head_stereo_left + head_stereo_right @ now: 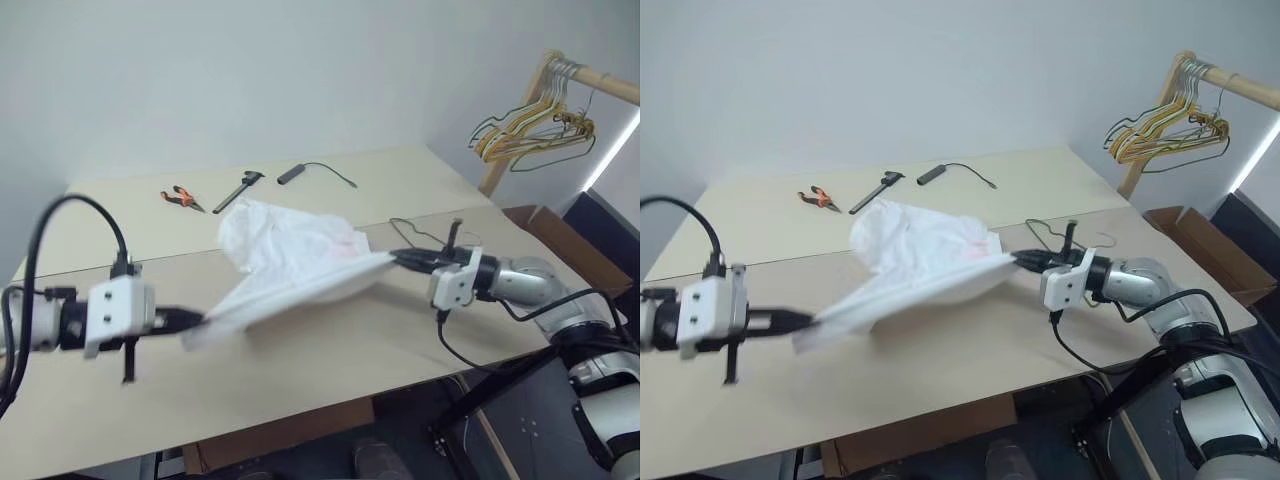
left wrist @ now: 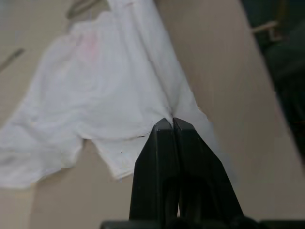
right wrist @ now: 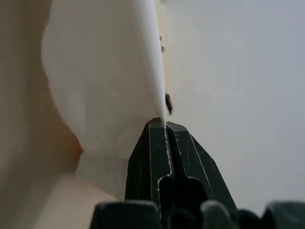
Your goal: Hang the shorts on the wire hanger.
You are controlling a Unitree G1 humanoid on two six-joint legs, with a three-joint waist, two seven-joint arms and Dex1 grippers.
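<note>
— Where's the wire hanger [image 1: 1070,236]?
— On the table [image 1: 300,350] behind the right gripper [image 1: 398,260], partly hidden.
— And the shorts [image 1: 295,265]?
— Stretched above the table; both the left gripper [image 1: 195,320] and right pinch an edge, fingers pressed together.

Both pincers, left [image 1: 195,320] and right [image 1: 398,259], clamp white shorts [image 1: 295,260] above table [image 1: 330,350]

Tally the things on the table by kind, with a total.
Shorts: 1
Wire hanger: 1
Pliers, orange handles: 1
Black tool: 1
Black stick with a cord: 1
Total: 5
</note>
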